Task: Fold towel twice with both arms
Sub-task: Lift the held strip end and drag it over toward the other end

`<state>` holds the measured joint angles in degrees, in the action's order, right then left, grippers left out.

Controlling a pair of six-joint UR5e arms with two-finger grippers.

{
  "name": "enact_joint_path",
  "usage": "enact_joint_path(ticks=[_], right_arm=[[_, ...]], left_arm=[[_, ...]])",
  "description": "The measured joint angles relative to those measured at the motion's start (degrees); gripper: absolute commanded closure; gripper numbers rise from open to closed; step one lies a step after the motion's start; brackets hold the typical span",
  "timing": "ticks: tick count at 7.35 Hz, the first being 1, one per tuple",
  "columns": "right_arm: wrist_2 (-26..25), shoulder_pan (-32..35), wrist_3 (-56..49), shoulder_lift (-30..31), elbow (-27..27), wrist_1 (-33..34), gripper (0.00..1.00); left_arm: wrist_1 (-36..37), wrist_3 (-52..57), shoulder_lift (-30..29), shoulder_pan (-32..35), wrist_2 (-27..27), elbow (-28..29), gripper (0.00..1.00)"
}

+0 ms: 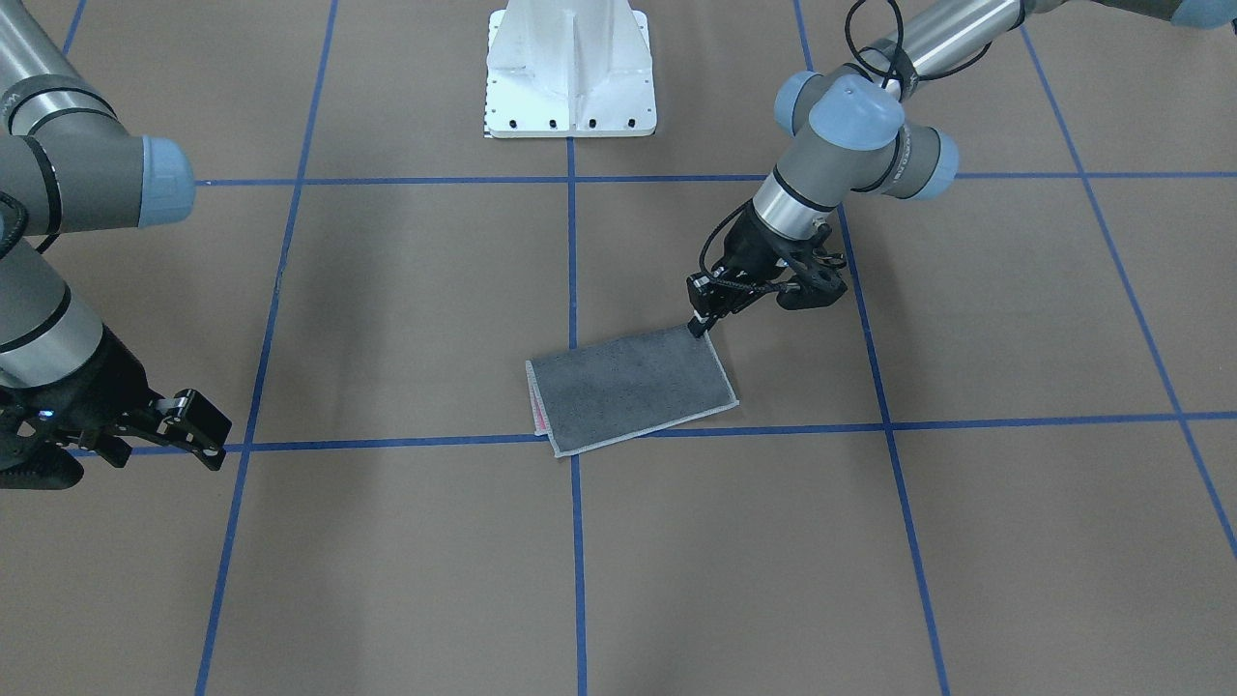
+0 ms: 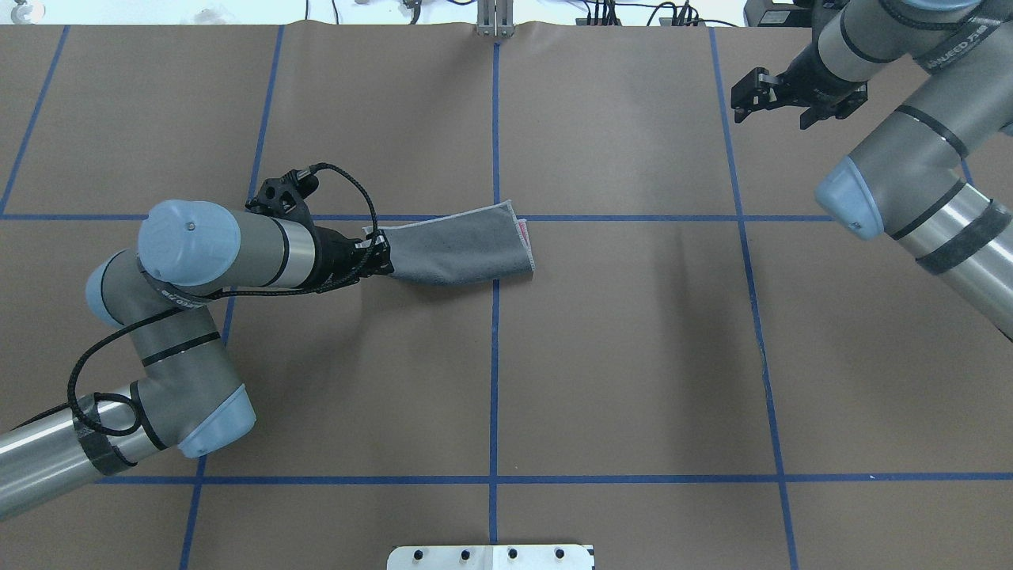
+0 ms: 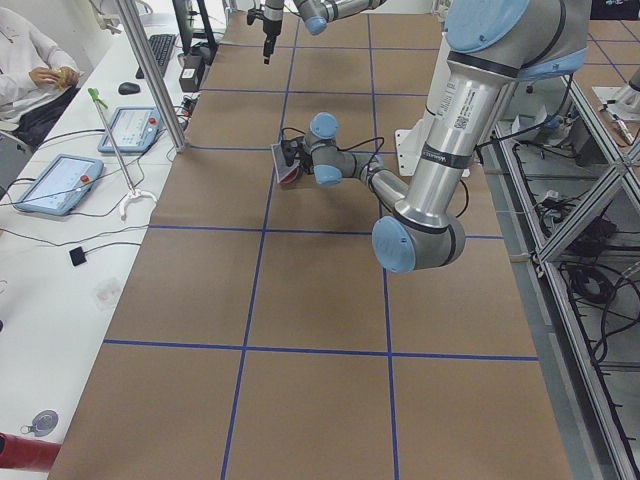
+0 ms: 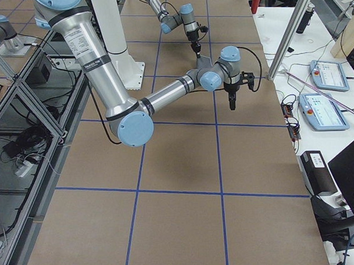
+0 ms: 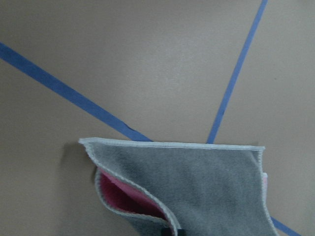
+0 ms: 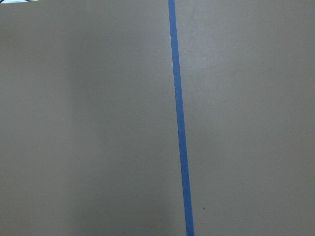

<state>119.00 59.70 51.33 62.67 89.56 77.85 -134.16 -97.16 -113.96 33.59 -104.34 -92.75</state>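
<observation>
The towel [image 1: 628, 387] lies near the table's middle, folded in half, dark grey face up, with a pink strip showing at one short edge. My left gripper [image 1: 698, 327] is shut on one corner of it and holds that end slightly raised. The overhead view shows the towel [image 2: 467, 249] lifting toward the left gripper [image 2: 381, 255]. In the left wrist view the towel [image 5: 197, 187] gapes open, showing its pink inside. My right gripper [image 1: 198, 430] is open and empty, far from the towel near the table's far edge; it also shows in the overhead view [image 2: 744, 91].
The white pedestal base [image 1: 570, 87] stands at the robot's side of the table. Blue tape lines [image 1: 572, 290] divide the brown table into squares. Tablets [image 3: 55, 185] and a seated person [image 3: 30, 60] are on a bench beyond the far edge.
</observation>
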Motion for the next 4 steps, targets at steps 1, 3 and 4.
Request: enact_joint_path(ticks=[1, 3, 4], right_arm=[[0.0, 0.0, 0.0, 0.0, 0.0, 0.0, 0.00], [0.0, 0.0, 0.1, 0.0, 0.2, 0.0, 0.00], [0.0, 0.1, 0.2, 0.0, 0.3, 0.0, 0.00]], left_arm=[[0.2, 0.1, -0.5, -0.2, 0.0, -0.1, 1.00], [1.6, 0.1, -3.6, -0.4, 0.3, 0.7, 1.00], [4.5, 0.1, -6.1, -0.6, 0.5, 1.0, 1.00]])
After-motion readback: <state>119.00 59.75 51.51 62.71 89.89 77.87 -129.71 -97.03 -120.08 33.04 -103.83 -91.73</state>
